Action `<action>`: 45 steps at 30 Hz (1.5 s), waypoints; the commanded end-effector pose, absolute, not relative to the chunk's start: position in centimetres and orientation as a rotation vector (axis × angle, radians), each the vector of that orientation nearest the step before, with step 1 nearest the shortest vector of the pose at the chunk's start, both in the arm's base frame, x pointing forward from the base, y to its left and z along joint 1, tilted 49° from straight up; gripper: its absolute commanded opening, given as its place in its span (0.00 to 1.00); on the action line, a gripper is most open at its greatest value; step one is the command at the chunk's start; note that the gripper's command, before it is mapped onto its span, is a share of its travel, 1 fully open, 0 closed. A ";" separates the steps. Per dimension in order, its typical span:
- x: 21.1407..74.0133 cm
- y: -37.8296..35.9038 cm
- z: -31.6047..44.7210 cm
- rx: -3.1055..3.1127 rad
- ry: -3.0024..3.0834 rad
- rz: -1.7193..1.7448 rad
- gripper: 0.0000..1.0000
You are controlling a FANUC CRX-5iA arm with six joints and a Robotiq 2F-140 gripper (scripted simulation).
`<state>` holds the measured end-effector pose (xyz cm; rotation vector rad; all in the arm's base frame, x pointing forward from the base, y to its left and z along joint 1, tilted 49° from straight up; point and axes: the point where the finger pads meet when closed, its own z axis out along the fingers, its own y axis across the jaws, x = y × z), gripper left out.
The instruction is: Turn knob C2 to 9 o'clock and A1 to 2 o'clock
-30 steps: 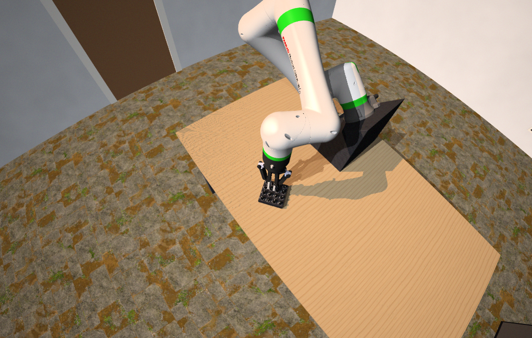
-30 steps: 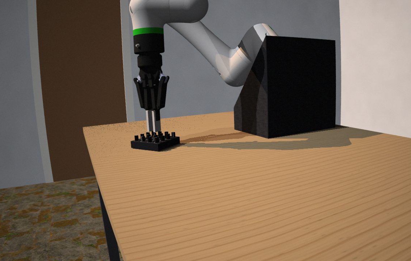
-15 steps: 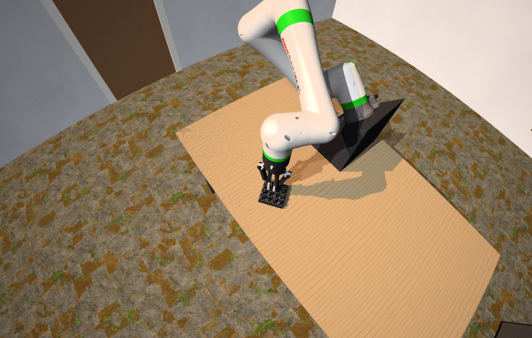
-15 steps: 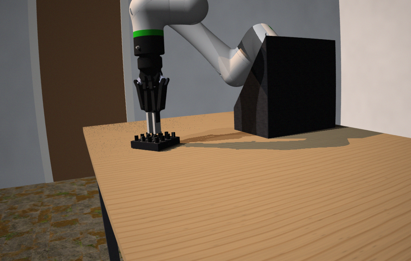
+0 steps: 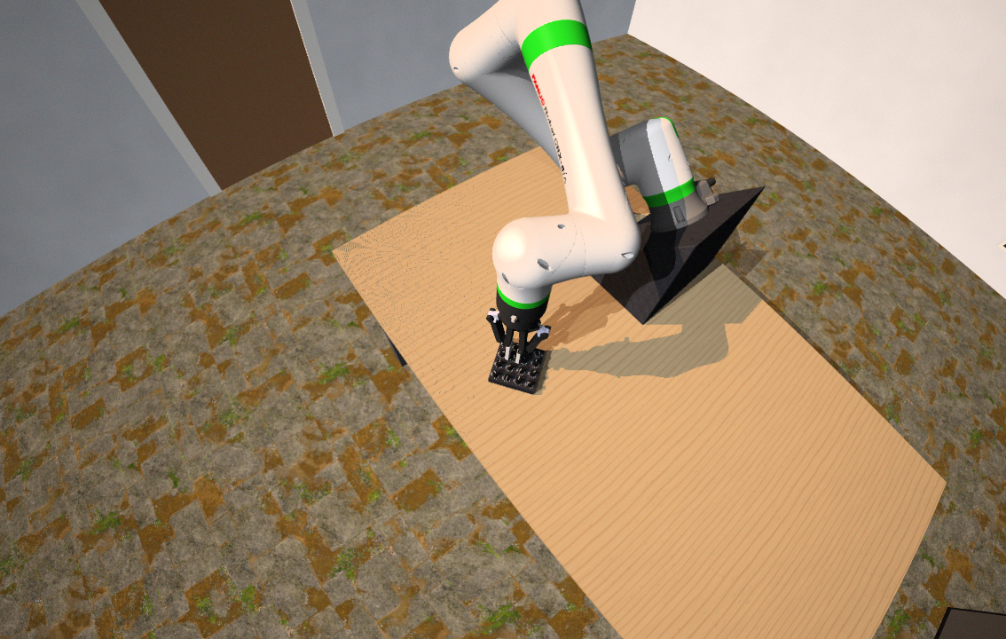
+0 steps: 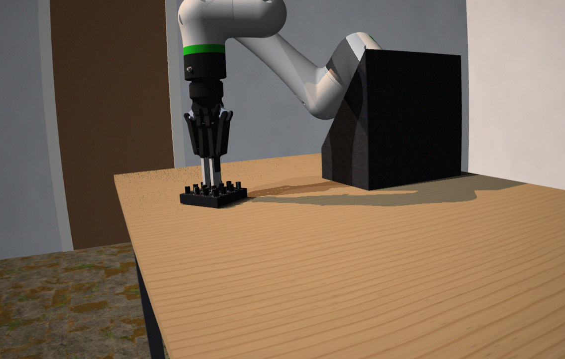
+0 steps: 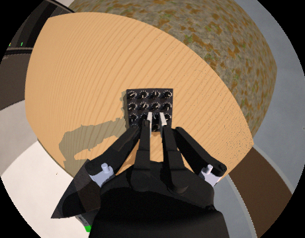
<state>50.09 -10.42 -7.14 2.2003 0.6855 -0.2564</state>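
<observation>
The black knob box stands on its feet near the far left edge of the wooden table. Its knobs are small, and I cannot read their white lines or names. My gripper points straight down over the box. Its fingertips reach down among the knobs at the second row from the wrist camera. The fingers are nearly shut, with only a narrow dark gap between the pale pads. I cannot tell whether a knob sits in that gap.
The arm's black pedestal stands at the back of the table, right of the box. The table edge runs close to the box on its left. A brown door is behind it.
</observation>
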 end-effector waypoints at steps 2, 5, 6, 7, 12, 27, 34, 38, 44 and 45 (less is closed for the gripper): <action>50.1 -10.4 -7.2 2.200 0.686 -0.256 0.12; 50.1 -10.4 -7.2 2.200 0.686 -0.256 0.12; 50.1 -10.4 -7.2 2.200 0.686 -0.256 0.12; 50.1 -10.4 -7.2 2.200 0.686 -0.256 0.12; 50.1 -10.4 -7.2 2.200 0.686 -0.256 0.12; 50.1 -10.4 -7.2 2.200 0.686 -0.256 0.12; 50.1 -10.4 -7.2 2.200 0.686 -0.256 0.12; 50.1 -10.4 -7.2 2.200 0.686 -0.256 0.05; 50.1 -10.4 -7.2 2.200 0.686 -0.256 0.05; 50.1 -10.4 -7.2 2.200 0.686 -0.256 0.05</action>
